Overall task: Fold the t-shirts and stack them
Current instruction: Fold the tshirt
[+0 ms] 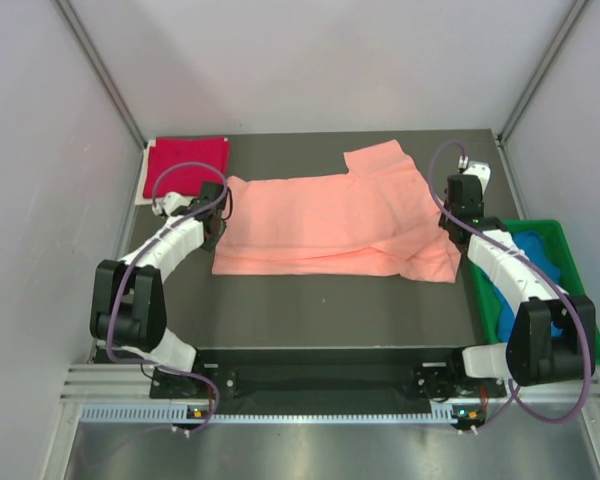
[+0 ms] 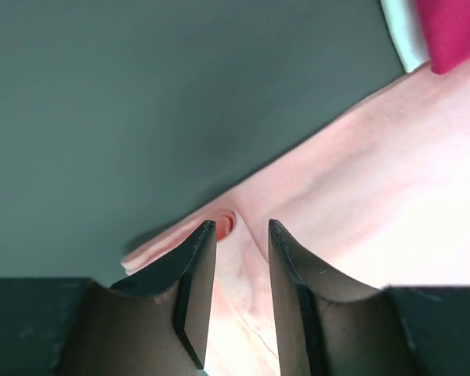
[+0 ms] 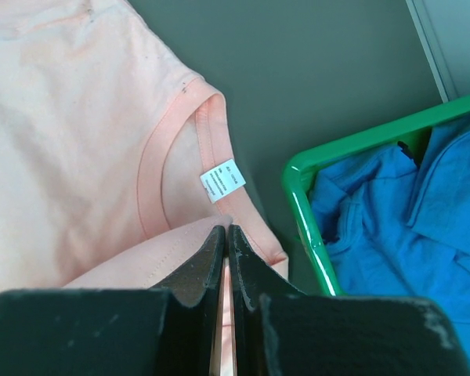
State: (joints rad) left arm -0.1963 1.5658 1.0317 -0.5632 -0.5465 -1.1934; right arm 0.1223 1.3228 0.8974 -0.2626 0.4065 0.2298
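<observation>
There's the right gripper (image 3: 225, 229) pinched shut on the salmon-pink t-shirt (image 3: 78, 117) beside its collar (image 3: 153, 157), left gripper (image 2: 241, 225) parted astride the edge: limp, light cotton, best grabbed at seams.

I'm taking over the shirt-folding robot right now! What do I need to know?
Left gripper: open, over the left edge of the salmon-pink t-shirt.
Right gripper: shut on that shirt beside its collar.
Pink shirt: mid-table, looks partly folded.
Done: crimson-red t-shirt lies folded at the far-left corner.
Left to do: finish and stack the pink one, then the blue t-shirt, crumpled in the green tray.
</observation>
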